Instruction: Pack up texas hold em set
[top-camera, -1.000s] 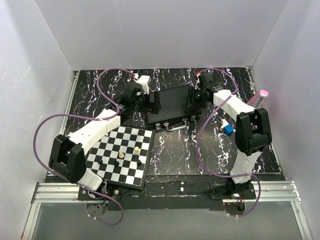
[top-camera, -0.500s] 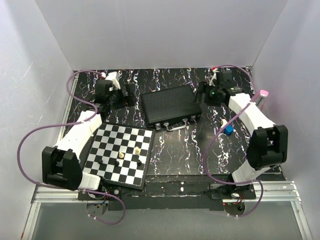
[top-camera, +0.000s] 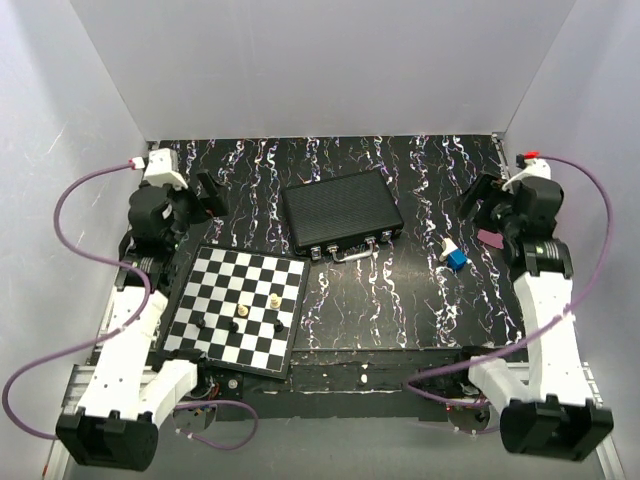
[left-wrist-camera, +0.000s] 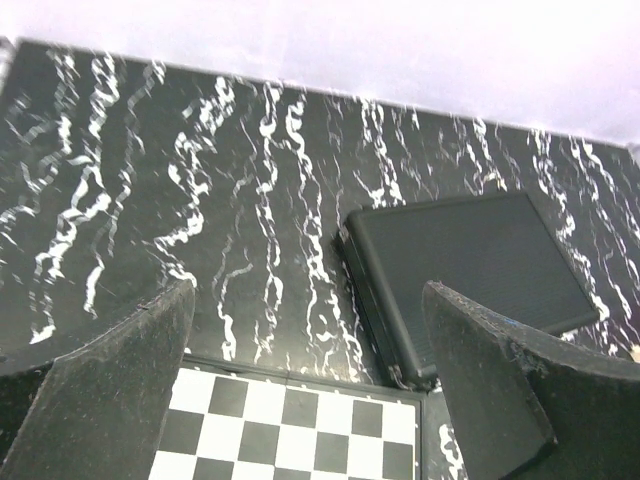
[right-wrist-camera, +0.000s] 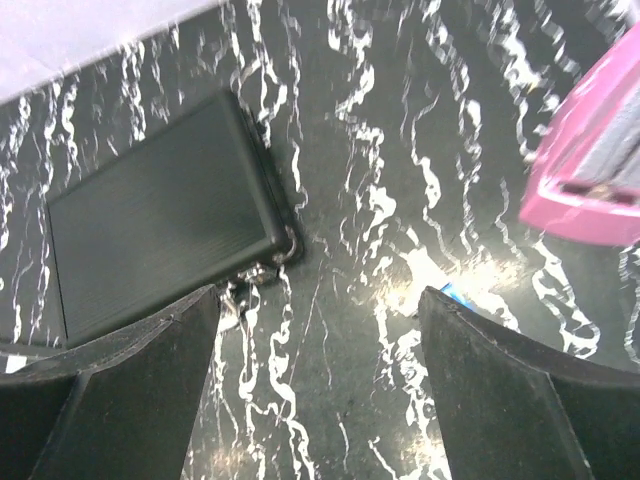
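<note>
Sharing closed briefcase (left-wrist-camera: 470, 270), left wrist adds chessboard (left-wrist-camera: 290, 430), right wrist pink metronome (right-wrist-camera: 590, 170)

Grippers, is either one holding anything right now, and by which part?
Nothing is held. The left gripper and the right gripper are both open and empty, and the closed briefcase lies on the table apart from both.

Top view: high behind the 6 o'clock edge of the table (top-camera: 420, 290), looking down on all of it. Left wrist view sits low near 10 o'clock, right wrist view near 2 o'clock, both closer and aimed inward. All three share the briefcase (top-camera: 340, 210).
</note>
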